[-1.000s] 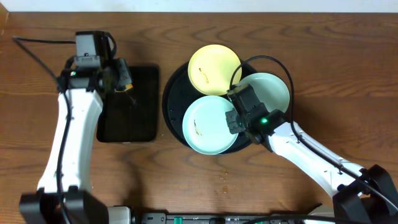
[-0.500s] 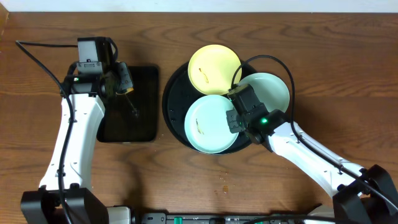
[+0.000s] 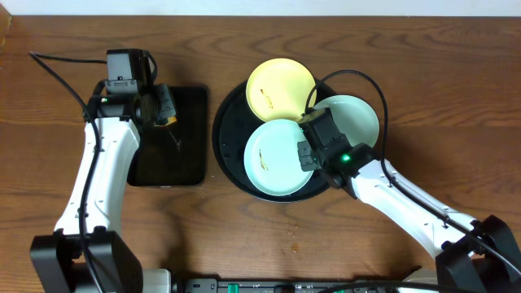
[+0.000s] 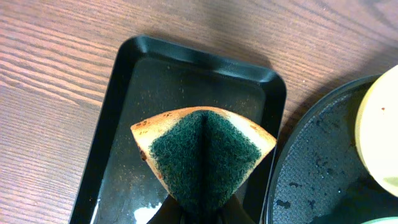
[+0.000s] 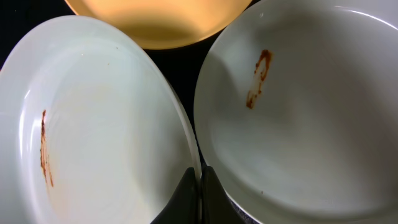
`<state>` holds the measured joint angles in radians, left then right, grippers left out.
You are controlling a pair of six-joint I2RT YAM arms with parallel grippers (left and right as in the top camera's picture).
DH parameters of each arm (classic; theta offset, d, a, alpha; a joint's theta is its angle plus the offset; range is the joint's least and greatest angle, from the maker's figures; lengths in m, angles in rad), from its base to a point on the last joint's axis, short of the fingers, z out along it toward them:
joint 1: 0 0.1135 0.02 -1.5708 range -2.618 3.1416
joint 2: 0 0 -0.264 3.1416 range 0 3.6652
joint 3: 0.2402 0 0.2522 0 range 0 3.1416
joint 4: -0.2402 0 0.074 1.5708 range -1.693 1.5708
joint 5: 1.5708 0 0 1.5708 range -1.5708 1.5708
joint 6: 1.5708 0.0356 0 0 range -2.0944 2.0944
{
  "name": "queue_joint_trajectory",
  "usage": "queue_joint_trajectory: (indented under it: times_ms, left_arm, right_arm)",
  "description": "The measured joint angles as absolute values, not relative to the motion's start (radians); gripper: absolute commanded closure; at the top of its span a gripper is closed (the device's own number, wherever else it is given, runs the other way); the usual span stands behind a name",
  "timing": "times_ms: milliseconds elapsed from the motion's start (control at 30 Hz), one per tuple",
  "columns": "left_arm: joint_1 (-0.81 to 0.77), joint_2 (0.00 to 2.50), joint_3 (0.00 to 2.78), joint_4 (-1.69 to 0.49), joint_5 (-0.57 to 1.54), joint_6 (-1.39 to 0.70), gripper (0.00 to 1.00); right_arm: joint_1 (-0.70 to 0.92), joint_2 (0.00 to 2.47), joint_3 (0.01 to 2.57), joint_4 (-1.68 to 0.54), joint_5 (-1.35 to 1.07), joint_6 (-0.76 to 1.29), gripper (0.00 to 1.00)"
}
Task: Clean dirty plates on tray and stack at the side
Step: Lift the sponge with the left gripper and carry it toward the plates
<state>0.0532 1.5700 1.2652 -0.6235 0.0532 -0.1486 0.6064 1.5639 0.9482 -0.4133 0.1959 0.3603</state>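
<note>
Mint-green plate (image 3: 273,163) at the front is pinched at its rim by your right gripper (image 5: 200,183). It is held above the round black tray (image 3: 223,130) beside the yellow plate (image 3: 281,89) and second mint plate (image 3: 356,115). Your left gripper (image 4: 199,214) clenches a folded sponge (image 4: 205,152) over the rectangular tray (image 4: 205,68).

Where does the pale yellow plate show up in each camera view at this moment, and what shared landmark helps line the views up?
Overhead: the pale yellow plate lies top centre, on the far part of the round black tray.
Left wrist: only a slice of the plate shows, cut off at the right border.
Right wrist: the plate runs along the top edge.
Shared landmark: the round black tray, under the plate in all three views.
</note>
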Motion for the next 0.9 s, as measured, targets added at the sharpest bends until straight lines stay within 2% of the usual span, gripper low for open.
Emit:
queue_joint_trajectory:
  times_ms: [900]
  left_arm:
    - [0.053, 1.584, 1.265, -0.616, 0.053, -0.149, 0.92]
  right_arm:
    - [0.606, 1.564, 0.948, -0.400, 0.214, 0.387, 0.99]
